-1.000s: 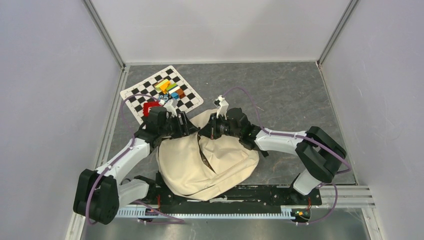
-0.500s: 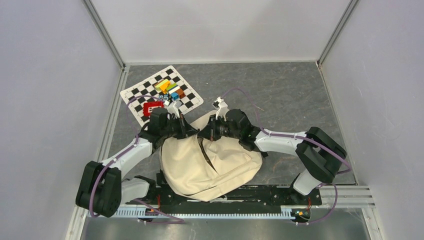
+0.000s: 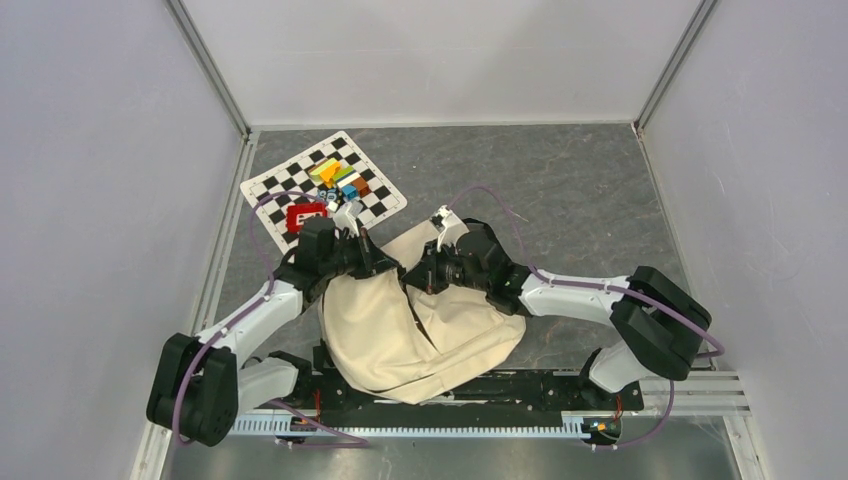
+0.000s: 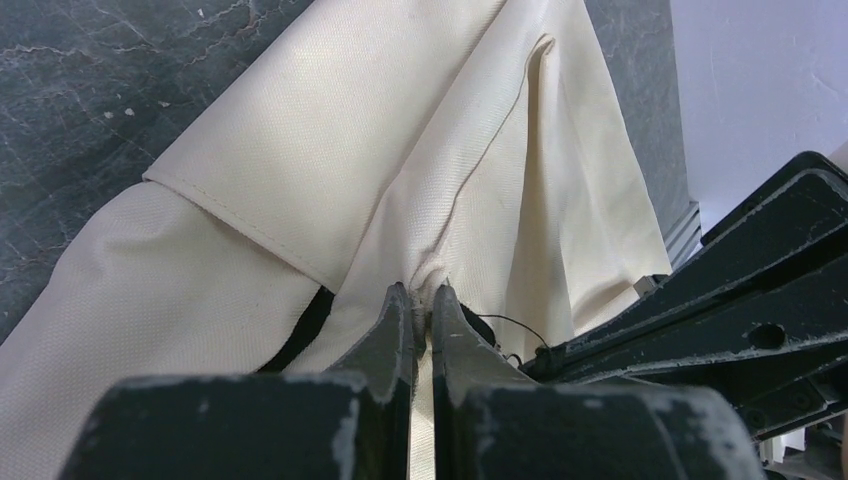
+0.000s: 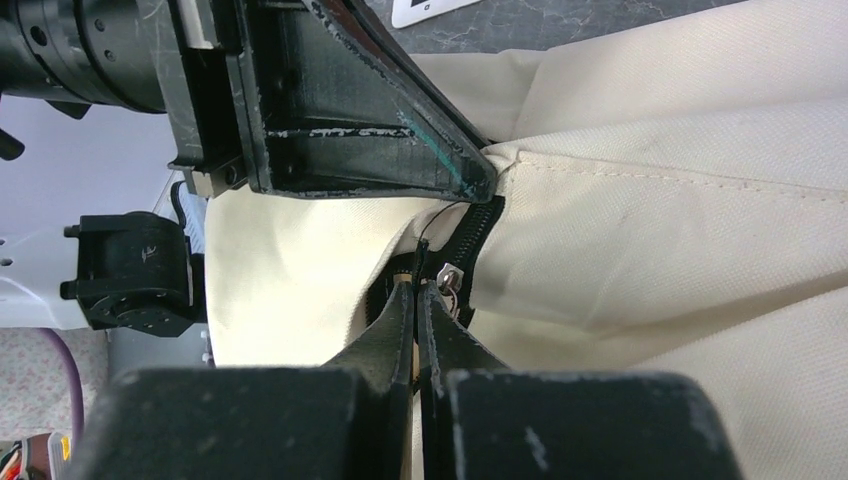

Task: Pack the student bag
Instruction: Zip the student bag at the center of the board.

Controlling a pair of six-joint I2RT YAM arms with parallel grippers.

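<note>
the bag (image 3: 380,335) lies slumped on the table (image 3: 570,190) just in front of the arm bases, between the two arms, with a dark slit of opening running down its middle. both arms meet at its far end.

the left jaws are closed tight on a pinched fold of cream cloth (image 4: 428,283) beside the zip. the right jaws are closed to a hairline, nipping what looks like the pull (image 5: 447,282) or its thin cord at the end of the black zip (image 5: 482,222). whether they have metal or only cord is hard to tell.

the step looks like running the zip to close the mouth, though the small coloured pieces (image 3: 340,178) sit unpacked on the checkerboard (image 3: 275,190) beyond.

to do it well, i'd say:
- treat the left grip as the anchor, holding the cloth firm and slightly raised so the zip track lies straight and taut.
- draw the right jaws along the line of the zip, not up or sideways, as an off-line tug may jam the slider or slip the pull free.
- move slowly, because soft canvas will bunch and the whole bag may drag over the table.
- the two wrists are very near each other, so pull the right one away from the left.
</note>
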